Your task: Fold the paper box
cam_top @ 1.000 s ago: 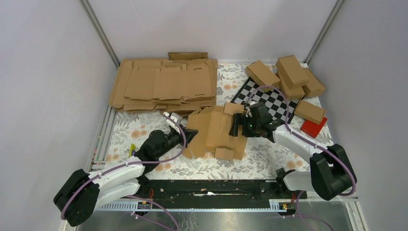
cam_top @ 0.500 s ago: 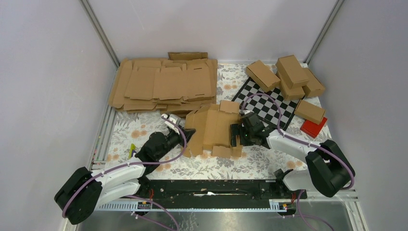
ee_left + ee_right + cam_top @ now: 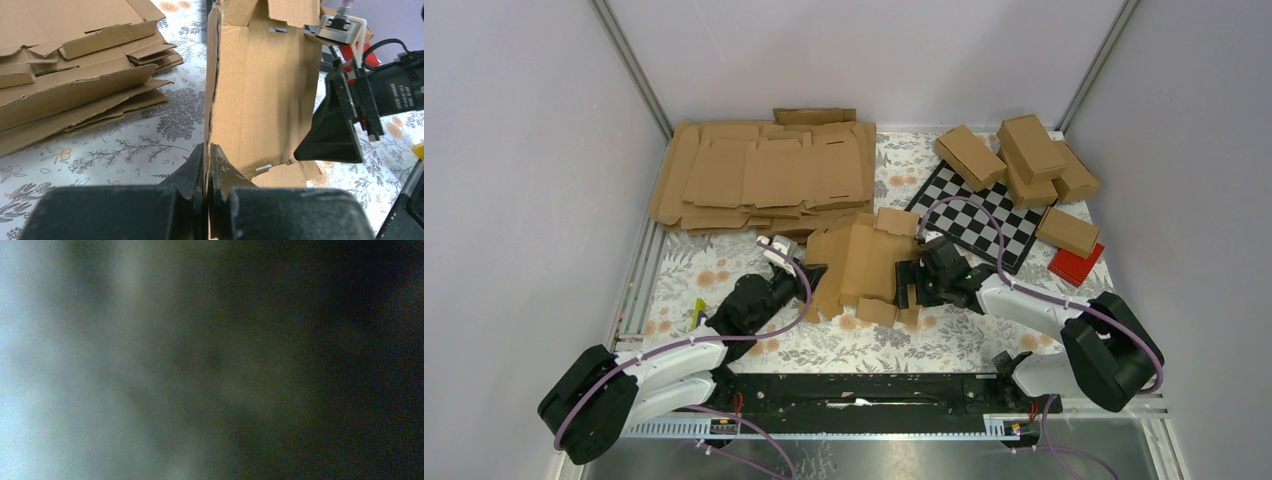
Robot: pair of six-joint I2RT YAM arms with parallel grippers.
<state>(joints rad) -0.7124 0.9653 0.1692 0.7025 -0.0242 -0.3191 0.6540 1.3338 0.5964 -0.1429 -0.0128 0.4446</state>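
- Top external view, starting at the left: my left claw (image 3: pixel 813 273) is pressed together on the left edge of the paper box (image 3: pixel 864 262). It comes in from the near-left, well above the table (image 3: pixel 714 275).
- From the left wrist camera I see that pinch clearly. The two fingers meet on the thin cardboard edge, and the panel (image 3: pixel 260 90) stands up from them, close to upright and leaning slightly right.
- The paper box is not yet a carton. It is a creased sheet, partly raised, sitting mid-table just in front of the stack of flat sheets (image 3: pixel 764 175) and left of the checkered mat (image 3: pixel 984 215).
- The relation I care about is that the sheet lies directly between the two claws, touching both. Its fold lines run roughly near to far, so each claw faces a long side.
- My right claw (image 3: pixel 907 284) is spread wide at the sheet's right side. In the left wrist view one of its fingers (image 3: pixel 330 137) rests against the panel's right edge.
- The right wrist camera gives only a dark blur, so I cannot tell from it what that claw touches.
- My judgement is that the right claw is the free one, so it should push its side panel over towards the left while the left pinch anchors.
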